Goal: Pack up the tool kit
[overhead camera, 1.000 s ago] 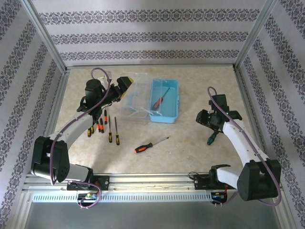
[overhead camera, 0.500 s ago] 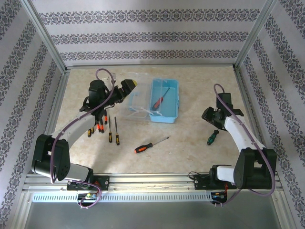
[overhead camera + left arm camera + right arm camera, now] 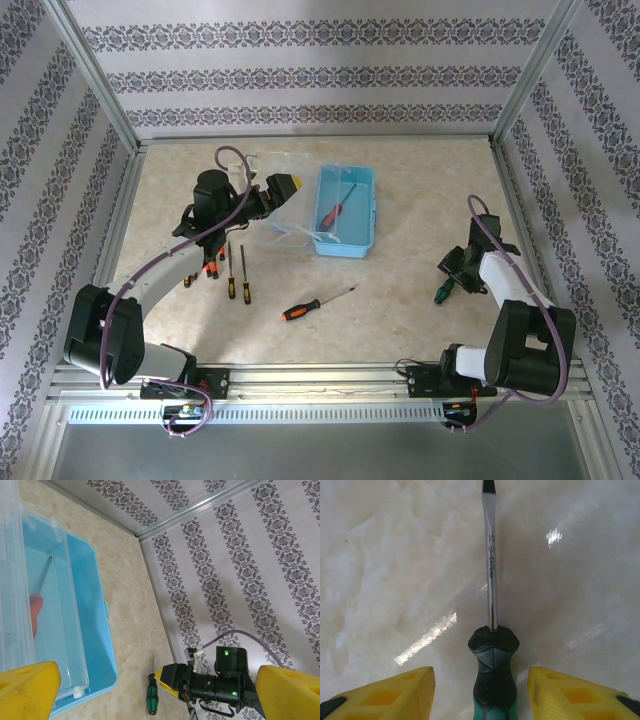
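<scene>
Seeing right claw part open down at bench level, yellow fingers either side of green-handled flathead screwdriver, gap on both sides, not gripping. Lies flat on right side of bench, well apart from blue tool box. Got left claw spread wide, holding nothing, hovering over clear lid beside box. One red-handled screwdriver inside box. Also orange-handled screwdriver loose mid-bench, row of more screwdrivers at left.

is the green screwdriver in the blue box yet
No, the green screwdriver lies on the table, inside the open right gripper.
</scene>
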Robot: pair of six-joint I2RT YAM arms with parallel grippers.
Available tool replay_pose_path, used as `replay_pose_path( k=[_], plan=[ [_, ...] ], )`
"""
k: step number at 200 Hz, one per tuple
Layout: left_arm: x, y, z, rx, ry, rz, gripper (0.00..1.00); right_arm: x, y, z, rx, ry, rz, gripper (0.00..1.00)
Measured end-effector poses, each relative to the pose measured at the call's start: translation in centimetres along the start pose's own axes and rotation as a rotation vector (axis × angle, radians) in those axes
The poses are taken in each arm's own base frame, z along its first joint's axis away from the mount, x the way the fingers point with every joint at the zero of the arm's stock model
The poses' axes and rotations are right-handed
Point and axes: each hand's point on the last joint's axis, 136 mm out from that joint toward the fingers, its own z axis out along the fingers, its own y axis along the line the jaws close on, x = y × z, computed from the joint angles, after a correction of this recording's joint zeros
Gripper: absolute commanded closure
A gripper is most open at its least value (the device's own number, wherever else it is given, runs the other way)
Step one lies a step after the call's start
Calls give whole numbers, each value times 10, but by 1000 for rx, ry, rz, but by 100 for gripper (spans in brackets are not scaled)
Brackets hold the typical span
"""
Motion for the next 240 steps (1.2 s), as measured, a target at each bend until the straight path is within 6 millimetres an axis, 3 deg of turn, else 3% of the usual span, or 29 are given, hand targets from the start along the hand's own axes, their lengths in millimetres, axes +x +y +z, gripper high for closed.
replay_pose_path(
  k=[51,70,108,136,169,211,240],
  plan=[
    [0,1,0,-1,1,-1,0,8,3,18,-12,71,3,66],
    [1,4,2,-6,5,-6,0,11,5,25,-15,101,2,66],
    [2,7,4,-12,9,-11,0,11,9,26,13,127,-21,81],
    [2,7,4,-11,11,-12,0,12,23,27,3,131,-84,83],
    [3,7,4,-10,13,-12,0,11,57,18,-49,124,-167,83],
    [1,8,3,-13,7,-13,0,-16,128,-30,-159,-9,-295,83],
    [-6,16,0,-44,-24,-20,0,-1,184,-54,-249,-46,-415,83]
  ],
)
